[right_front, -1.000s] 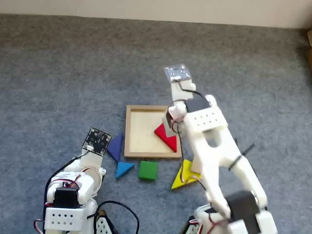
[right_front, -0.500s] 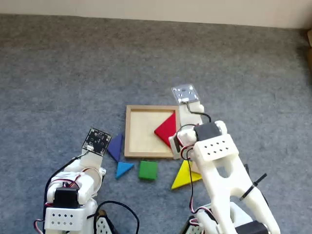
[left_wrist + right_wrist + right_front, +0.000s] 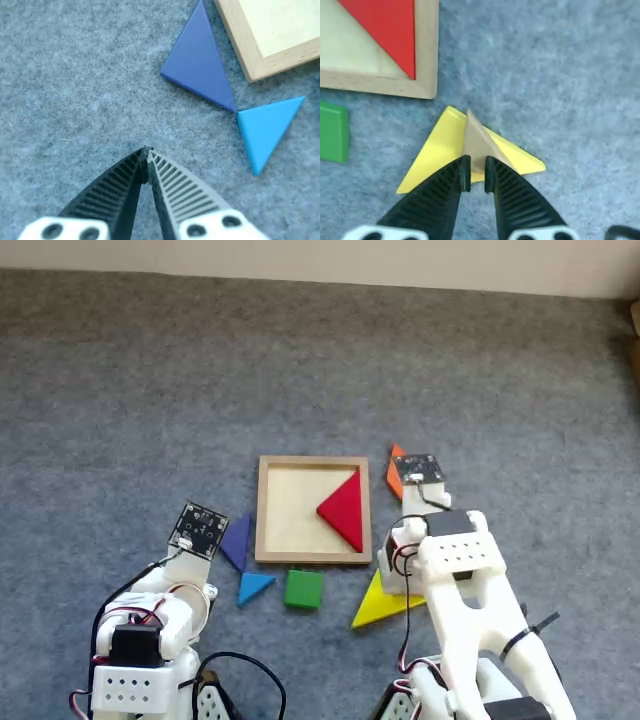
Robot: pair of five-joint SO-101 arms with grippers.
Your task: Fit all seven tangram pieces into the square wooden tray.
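Grey, fuzzy carpet (image 3: 150,370) spreads beneath me in every direction, evenly lit. At twelve o'clock a pale wall strip (image 3: 320,258) borders it. Towards two o'clock, a brown sliver (image 3: 636,325) pokes in from the edge.

Small robotics lab or hobby bench setup. Evidence: left arm (image 3: 150,640) and right arm (image 3: 465,570), both small, white, printed-looking shells, side by side at near edge. Loose red/black wiring (image 3: 135,618) exposed at joints. Bare circuit board (image 3: 198,529) mounted on left wrist. Work surface covered in grey felt-like mat (image 3: 150,370), pale wall strip (image 3: 300,260) along far edge. Test item toy-grade: square wooden tray (image 3: 262,510) plus coloured tangram pieces (image 3: 303,589) on mat. Room type beyond that: can't tell.
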